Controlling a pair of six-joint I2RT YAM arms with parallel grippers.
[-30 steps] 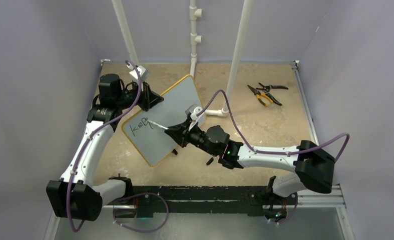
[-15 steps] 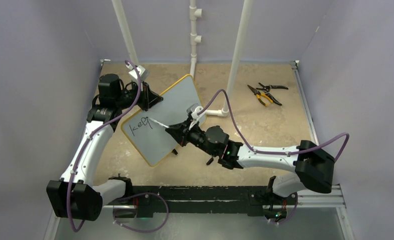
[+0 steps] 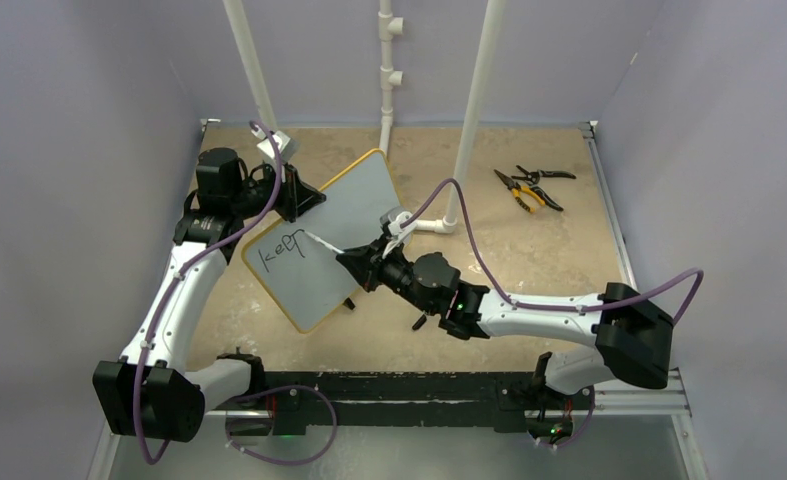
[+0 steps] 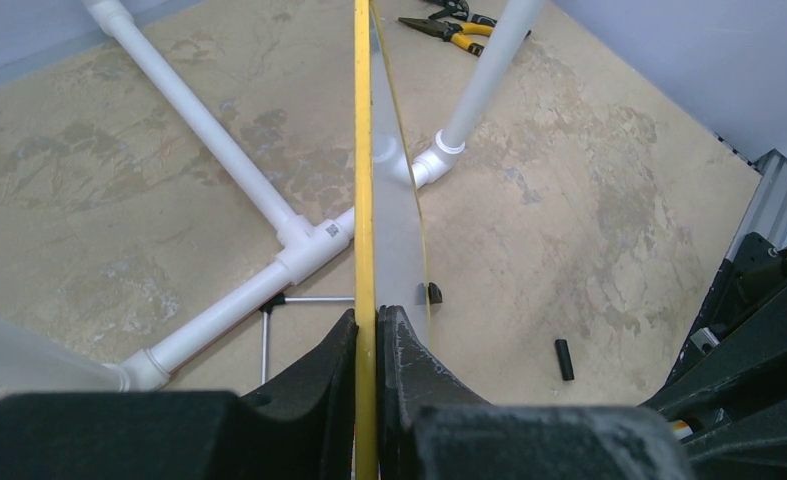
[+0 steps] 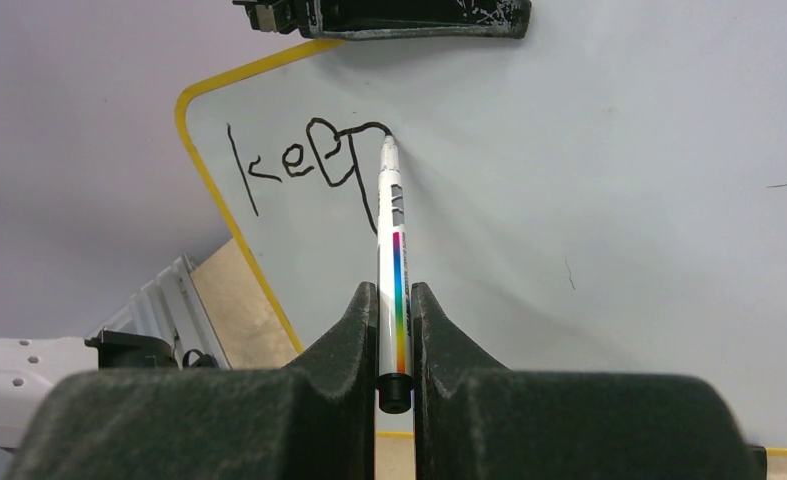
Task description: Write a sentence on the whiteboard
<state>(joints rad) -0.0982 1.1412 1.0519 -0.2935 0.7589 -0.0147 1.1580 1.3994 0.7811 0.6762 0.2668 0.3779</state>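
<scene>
Now the left gripper (image 4: pixel 367 335) is clamping shut on the yellow frame of the whiteboard (image 3: pixel 354 205), holding it up at a tilt over the tan table (image 3: pixel 529 270). Against the whiteboard's face, the right gripper (image 5: pixel 394 295) is pinching a white marker (image 5: pixel 391 230) between its closed jaws, and its tip is touching the surface at the end of the sentence (image 5: pixel 299 165), so far only "keep", sitting near the whiteboard's rounded corner beside the left gripper. Well to the whiteboard's right, pliers (image 3: pixel 529 187) are lying on the table.

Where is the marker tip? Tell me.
Right wrist view: the marker, between the right fingers, has its tip on the whiteboard's upper left, at the sentence's last stroke.
</scene>
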